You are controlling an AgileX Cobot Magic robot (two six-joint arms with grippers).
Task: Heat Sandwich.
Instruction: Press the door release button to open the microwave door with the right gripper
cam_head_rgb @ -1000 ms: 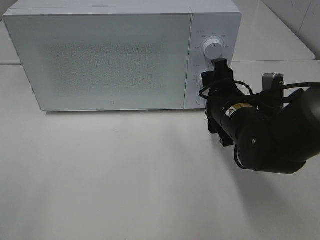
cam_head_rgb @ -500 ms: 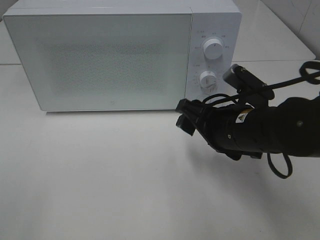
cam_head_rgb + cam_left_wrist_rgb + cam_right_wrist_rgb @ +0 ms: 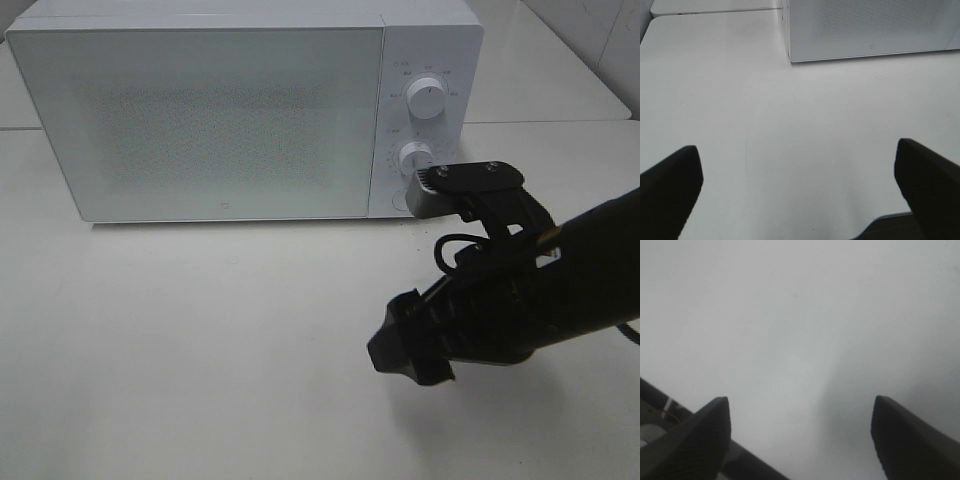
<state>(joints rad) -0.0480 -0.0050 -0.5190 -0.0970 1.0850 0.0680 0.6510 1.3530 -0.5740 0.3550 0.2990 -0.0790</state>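
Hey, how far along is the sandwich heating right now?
Done: microwave door shut; no sandwich in view, possibly inside, though the door hides that. In hand: nothing, the right gripper and left gripper hang open over the table. Left: likely waiting, then taking it out.

your right arm (image 3: 540, 310): matte black, smooth rounded casing | its wrist: grey bracket (image 3: 462, 187) with two small screws, looped black cable (image 3: 452, 250) | your left gripper (image 3: 799, 160): two dark, blunt fingers (image 3: 670, 190)
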